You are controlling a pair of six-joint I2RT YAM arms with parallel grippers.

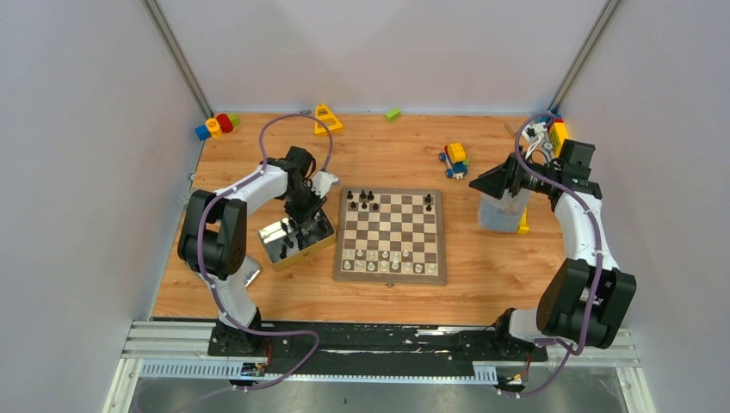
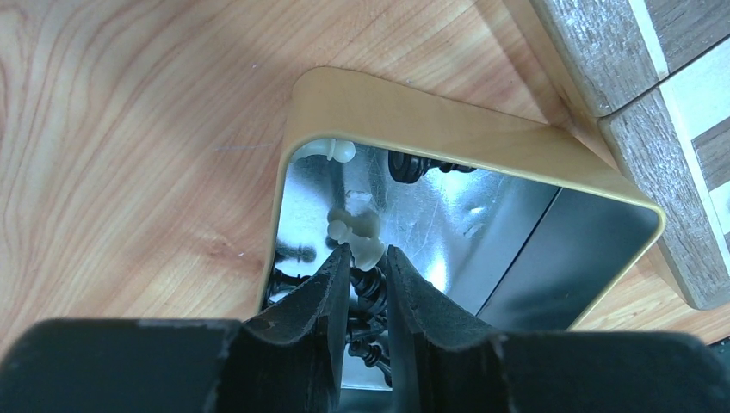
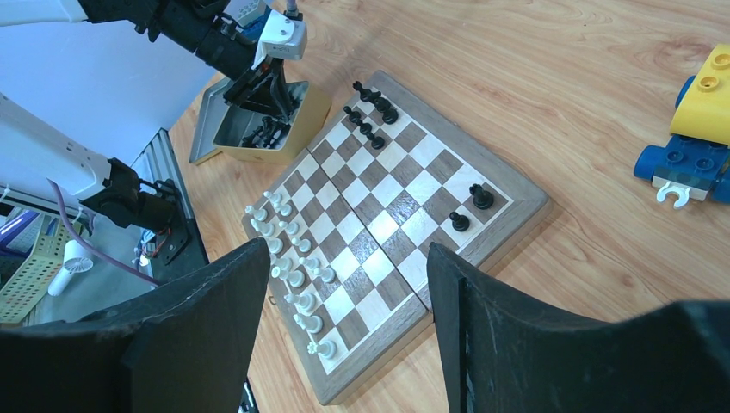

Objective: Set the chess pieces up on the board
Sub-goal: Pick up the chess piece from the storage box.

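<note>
pinching low on the waist looks wisest, since these turned figurines are small, smooth and rounded. the left claw [image 2: 368, 258] is sitting inside the mirror-bright tin [image 2: 387, 103], its matte black fingers [image 2: 331, 292] standing narrowly apart at a pale piece [image 2: 353, 228] in mid-frame; whether they are gripping it, i cannot tell. the right claw [image 3: 349, 258] is hanging wide open and empty. pale pieces [image 1: 383, 255] are lining the lower rows of the checkered wooden board [image 1: 392, 279] at centre frame; black pieces [image 1: 365, 200] are standing along its upper edge.
</note>
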